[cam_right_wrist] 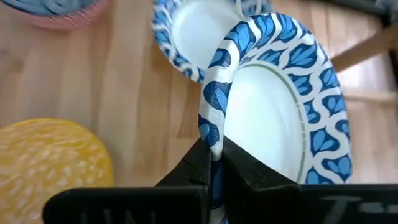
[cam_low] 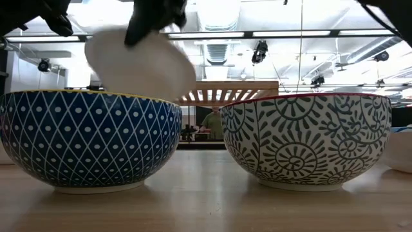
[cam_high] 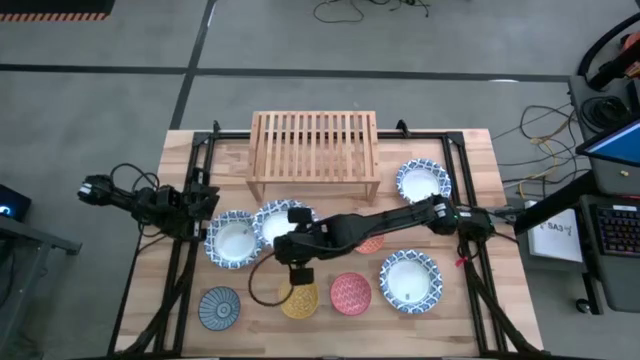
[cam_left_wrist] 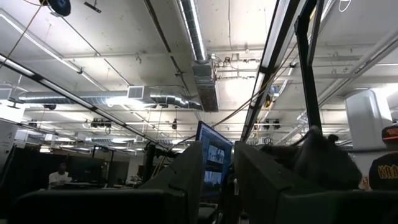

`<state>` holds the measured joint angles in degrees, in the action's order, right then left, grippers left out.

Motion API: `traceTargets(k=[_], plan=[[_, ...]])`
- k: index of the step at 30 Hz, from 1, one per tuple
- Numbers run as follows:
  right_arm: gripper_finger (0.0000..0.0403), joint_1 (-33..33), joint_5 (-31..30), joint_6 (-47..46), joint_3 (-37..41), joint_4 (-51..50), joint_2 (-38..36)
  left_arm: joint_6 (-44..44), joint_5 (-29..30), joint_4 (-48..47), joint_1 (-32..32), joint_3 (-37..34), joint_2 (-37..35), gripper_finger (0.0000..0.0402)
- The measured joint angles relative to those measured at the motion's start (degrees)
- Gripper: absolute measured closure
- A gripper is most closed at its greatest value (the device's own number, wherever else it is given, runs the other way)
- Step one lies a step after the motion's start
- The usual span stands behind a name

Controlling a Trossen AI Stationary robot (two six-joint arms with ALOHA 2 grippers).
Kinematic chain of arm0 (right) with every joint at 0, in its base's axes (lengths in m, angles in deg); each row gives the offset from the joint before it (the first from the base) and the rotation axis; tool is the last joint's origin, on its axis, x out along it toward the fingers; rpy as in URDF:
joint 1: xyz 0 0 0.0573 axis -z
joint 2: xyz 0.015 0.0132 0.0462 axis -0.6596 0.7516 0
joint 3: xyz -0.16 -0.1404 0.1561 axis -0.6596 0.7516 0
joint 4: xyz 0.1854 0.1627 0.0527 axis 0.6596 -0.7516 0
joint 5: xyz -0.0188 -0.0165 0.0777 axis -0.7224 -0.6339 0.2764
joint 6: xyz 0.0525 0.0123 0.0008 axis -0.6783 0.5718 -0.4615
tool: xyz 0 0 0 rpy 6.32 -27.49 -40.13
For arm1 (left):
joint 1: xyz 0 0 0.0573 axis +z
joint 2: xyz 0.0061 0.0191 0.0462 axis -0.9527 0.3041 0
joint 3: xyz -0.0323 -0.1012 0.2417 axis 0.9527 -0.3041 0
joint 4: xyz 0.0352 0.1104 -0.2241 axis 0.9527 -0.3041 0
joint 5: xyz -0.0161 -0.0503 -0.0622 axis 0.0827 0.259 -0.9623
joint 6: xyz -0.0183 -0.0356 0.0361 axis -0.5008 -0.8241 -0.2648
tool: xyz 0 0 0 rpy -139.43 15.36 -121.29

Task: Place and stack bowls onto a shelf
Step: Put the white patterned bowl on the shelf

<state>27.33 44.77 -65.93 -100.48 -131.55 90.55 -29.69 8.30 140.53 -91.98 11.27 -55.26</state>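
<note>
The light-wood slatted shelf (cam_high: 315, 140) stands at the table's far middle. My right arm reaches across from the right; its gripper (cam_high: 293, 243) (cam_right_wrist: 214, 152) is shut on a white, blue-rimmed bowl (cam_high: 272, 222) (cam_low: 138, 64). Beside that bowl, toward the left, a second white bowl (cam_high: 232, 240) (cam_right_wrist: 189, 28) rests on the table. Two more white bowls sit at the right (cam_high: 423, 181) (cam_high: 410, 280). Along the near side stand the grey-blue (cam_high: 219, 307), yellow (cam_high: 298, 298) (cam_right_wrist: 50, 158) and red (cam_high: 350, 293) bowls. The orange bowl (cam_high: 372, 243) is partly hidden under my right arm. My left gripper (cam_left_wrist: 217, 180) waits open at the left edge, pointing up. My right gripper pinches the white bowl's blue-patterned rim (cam_right_wrist: 212, 127), one finger inside the bowl and one outside. The fingers come from the table's right, slanting down. In the low view the bowl hangs tilted, lifted clear above the table.
Close to the low camera stand the yellow-rimmed bowl with a blue lattice outside (cam_low: 90, 138) and the red-rimmed bowl (cam_low: 306, 138). Black frame rails (cam_high: 190, 250) run along both table sides. Bare wood shows between the shelf and the bowls.
</note>
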Motion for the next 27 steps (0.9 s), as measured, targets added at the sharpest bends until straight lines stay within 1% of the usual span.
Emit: traceTargets(k=[3, 9, 11, 14, 17, 20, 23, 27], plan=[[0.0394, -0.93, -2.31, 2.92, 0.0, 0.29, -3.0, 0.0, 0.58, -0.03, 0.02, 0.01, 0.0, 0.0326], [0.0394, -1.3, -12.08, 10.76, 0.0, 0.9, -8.32, 0.0, 0.59, -0.11, 0.02, 0.0, 0.0, 0.0326], [0.0394, -0.17, -13.71, 12.99, 0.0, 1.43, -9.64, 0.0, 0.59, -0.45, 0.02, 0.02, 0.03, 0.0326], [0.0394, 2.7, -13.41, 15.7, 0.0, 2.06, -10.54, -0.02, 0.71, -2.5, 0.02, 0.02, 0.04, 0.0326], [0.0394, 5.85, -13.21, 19.34, 0.07, 2.0, -10.38, -0.06, 2.51, -4.01, 0.0, 0.02, 0.15, 0.0326], [0.0394, 9.33, -13.0, 23.74, 0.07, 2.25, -9.08, -0.43, 5.13, -4.1, 0.0, 0.02, 0.14, 0.0326], [0.0394, 13.08, -12.56, 26.85, 0.09, 2.69, -6.94, -0.43, 6.38, -3.6, 0.01, 0.02, 0.08, 0.0326], [0.0394, 17.21, -7.81, 28.93, 0.17, 4.21, -4.23, -0.3, 6.62, -3.19, 0.01, 0.02, 0.08, 0.0326]])
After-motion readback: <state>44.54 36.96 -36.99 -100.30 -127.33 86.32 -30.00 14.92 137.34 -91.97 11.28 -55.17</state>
